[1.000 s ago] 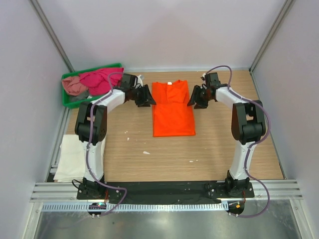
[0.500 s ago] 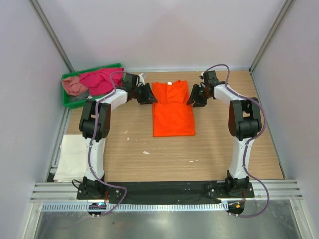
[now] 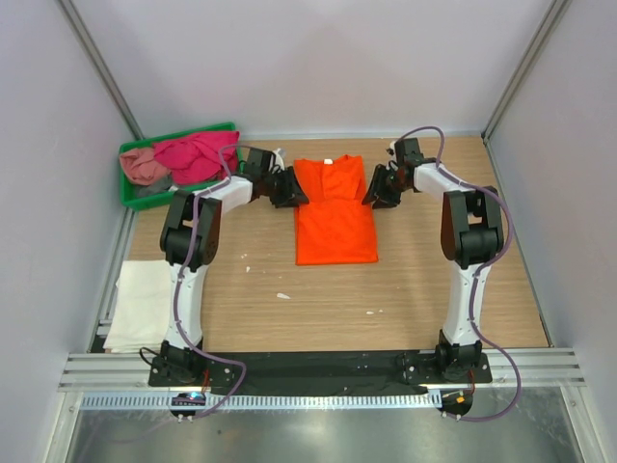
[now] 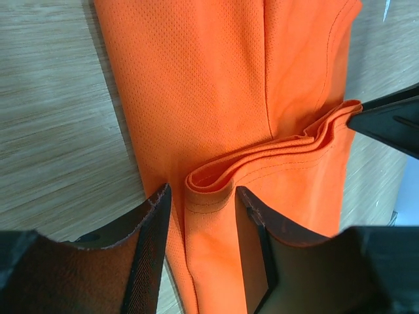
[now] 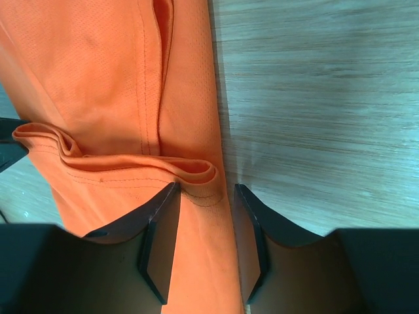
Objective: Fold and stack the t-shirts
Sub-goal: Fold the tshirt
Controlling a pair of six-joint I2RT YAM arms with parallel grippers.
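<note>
Left arm (image 3: 188, 236) and right arm (image 3: 469, 231) reach far forward, wrists turned inward. Left gripper (image 3: 293, 192), right gripper (image 3: 370, 193) down low, facing each other, jaws half apart.

We see the left gripper (image 4: 200, 196) with its two fingers straddling a raised fold at the edge of the orange t-shirt (image 4: 196, 85), which lies on the wooden table (image 4: 52, 131). The fold runs across to a black fingertip (image 4: 389, 121) at the right edge. We cannot tell whether the jaws pinch it.
</note>
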